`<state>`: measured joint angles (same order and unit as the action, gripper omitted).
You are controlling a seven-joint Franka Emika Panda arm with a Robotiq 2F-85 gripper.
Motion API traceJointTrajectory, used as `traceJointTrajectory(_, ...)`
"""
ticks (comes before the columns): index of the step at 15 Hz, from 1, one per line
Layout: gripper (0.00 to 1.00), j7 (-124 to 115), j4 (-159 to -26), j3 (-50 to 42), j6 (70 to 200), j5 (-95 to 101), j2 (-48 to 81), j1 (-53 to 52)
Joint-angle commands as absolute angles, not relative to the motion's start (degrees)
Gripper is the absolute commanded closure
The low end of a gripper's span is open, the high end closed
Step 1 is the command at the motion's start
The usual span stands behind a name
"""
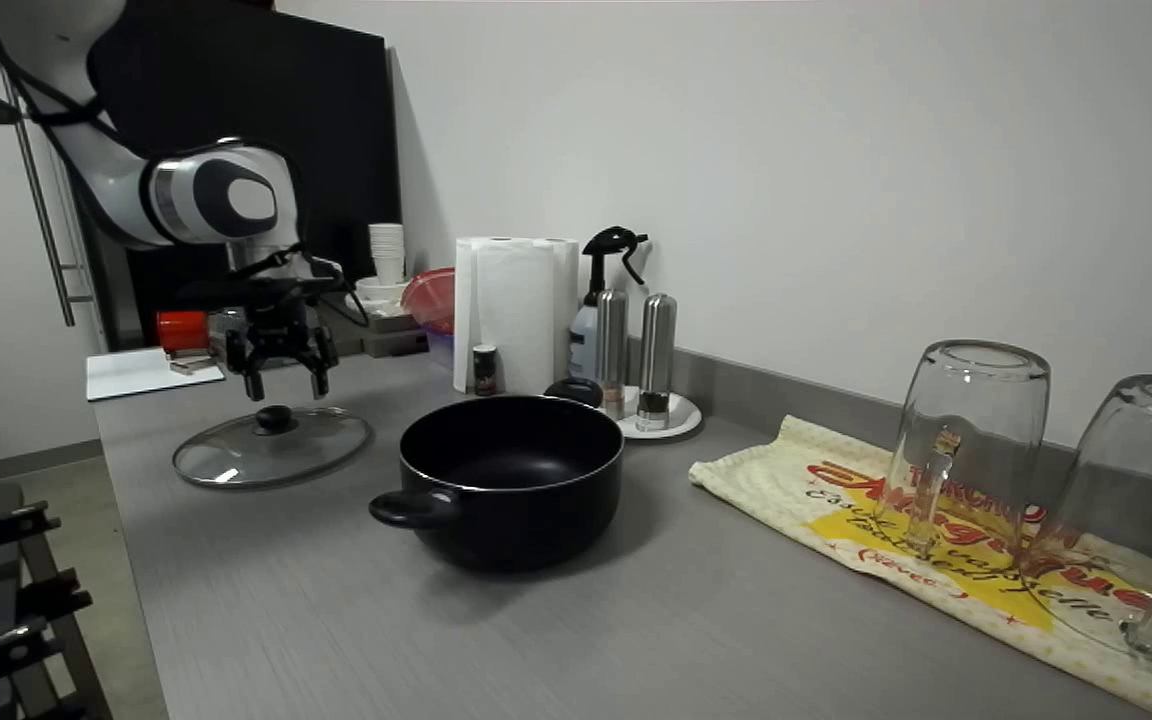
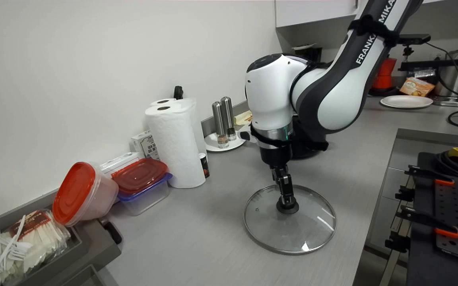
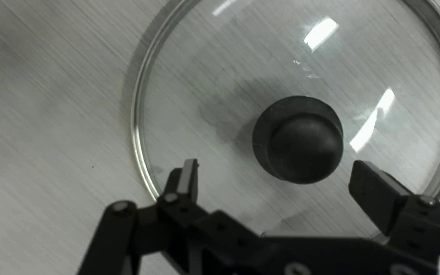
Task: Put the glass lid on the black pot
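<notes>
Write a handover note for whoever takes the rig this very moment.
Black two-fingered gripper: open, holding nothing, above the round black knob of the clear glass, metal-rimmed lid.
Where: lid flat on the grey counter; low, round, two-handled black pot apart from it, uncovered.
Done: gripper over the knob; lid not yet grasped.
Left: close on the knob, lift, set the lid on the pot.

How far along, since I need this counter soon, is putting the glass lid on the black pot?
Done: the open gripper hangs over the glass lid near its knob. In hand: probably the grasp; nothing held yet. Left: lifting the lid off the counter onto the uncovered black pot.
</notes>
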<state>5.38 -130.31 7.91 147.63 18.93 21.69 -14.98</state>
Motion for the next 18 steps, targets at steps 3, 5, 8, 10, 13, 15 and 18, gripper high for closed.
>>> traceJointTrajectory(3, 0.00, 4.9, -127.9, 8.0, 147.0, 18.3, 25.2, -15.0)
traceJointTrajectory(5, 0.00, 5.1, -127.6, 8.0, 146.7, 18.1, 25.7, -14.9)
traceJointTrajectory(8, 0.25, 5.7, -127.6, 8.3, 147.0, 17.7, 26.0, -14.6)
traceJointTrajectory(10, 0.32, 5.6, -127.7, 8.2, 147.0, 17.9, 26.1, -14.8)
traceJointTrajectory(13, 0.57, 5.6, -127.7, 8.3, 146.9, 17.9, 25.9, -14.8)
traceJointTrajectory(15, 0.70, 5.5, -127.8, 8.3, 146.8, 18.0, 25.7, -14.8)
traceJointTrajectory(18, 0.75, 5.6, -128.2, 8.2, 146.4, 18.2, 25.0, -14.8)
